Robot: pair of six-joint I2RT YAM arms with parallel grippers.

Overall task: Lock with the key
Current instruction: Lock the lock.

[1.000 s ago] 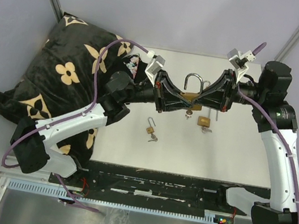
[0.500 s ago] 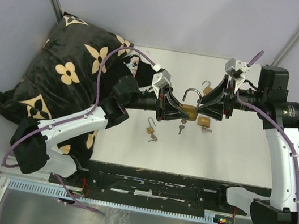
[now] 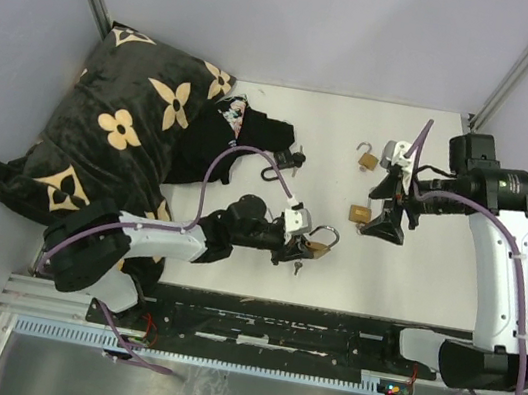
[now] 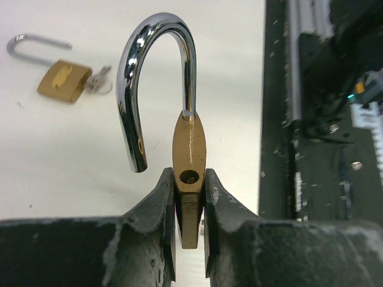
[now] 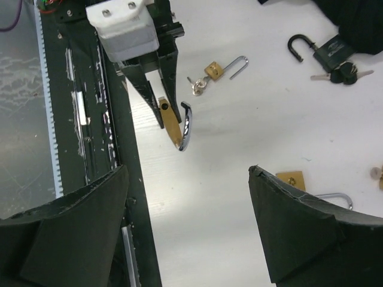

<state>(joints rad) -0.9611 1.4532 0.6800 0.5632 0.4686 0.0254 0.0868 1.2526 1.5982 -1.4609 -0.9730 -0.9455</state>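
White-and-black arms [image 3: 497, 287], purple cables [image 3: 213, 164]

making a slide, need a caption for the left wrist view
Jaws pinch a brass padlock, shackle open; a smaller open padlock lies beyond.

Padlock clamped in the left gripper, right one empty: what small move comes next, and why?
Probably swing the right gripper toward the padlock to press its shackle shut. The left gripper pinches the brass body, the shackle's free end stands out of its hole, and the right jaws are open and empty.

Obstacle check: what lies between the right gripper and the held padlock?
Bare table, in the right wrist view; a small brass padlock sits beside the right gripper.
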